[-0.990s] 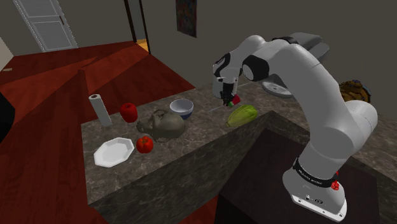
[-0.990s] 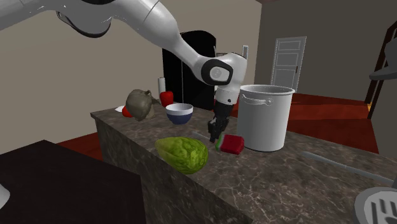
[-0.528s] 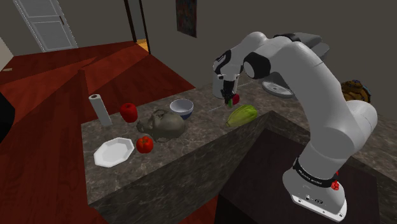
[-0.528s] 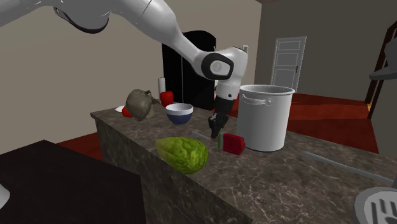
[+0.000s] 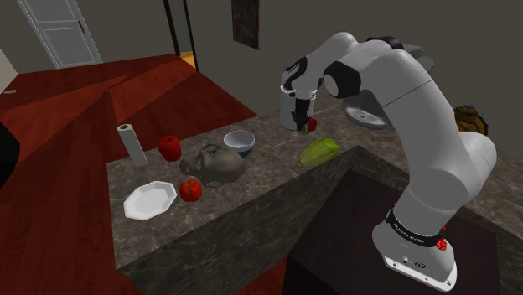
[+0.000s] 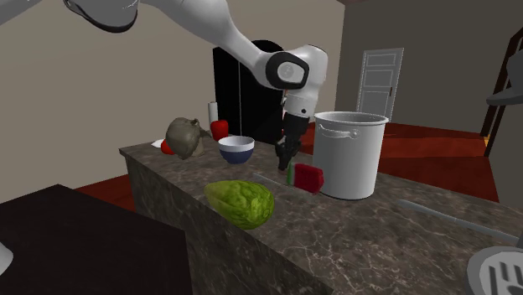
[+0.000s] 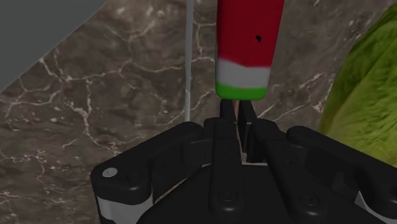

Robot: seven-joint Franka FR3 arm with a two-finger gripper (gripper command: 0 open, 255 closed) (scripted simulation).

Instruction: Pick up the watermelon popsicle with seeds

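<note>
Above the marble counter [image 6: 377, 235] my gripper [image 7: 236, 118] pinches the popsicle [image 7: 248, 44] by its thin stick, hanging clear beside the pot [image 6: 350, 159]; I fear a quick swing could twist it loose.

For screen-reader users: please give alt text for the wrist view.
The black tool clasps the stick of a red popsicle with a white and green band and one dark seed, over a dark veined counter; a green vegetable lies beside.
</note>
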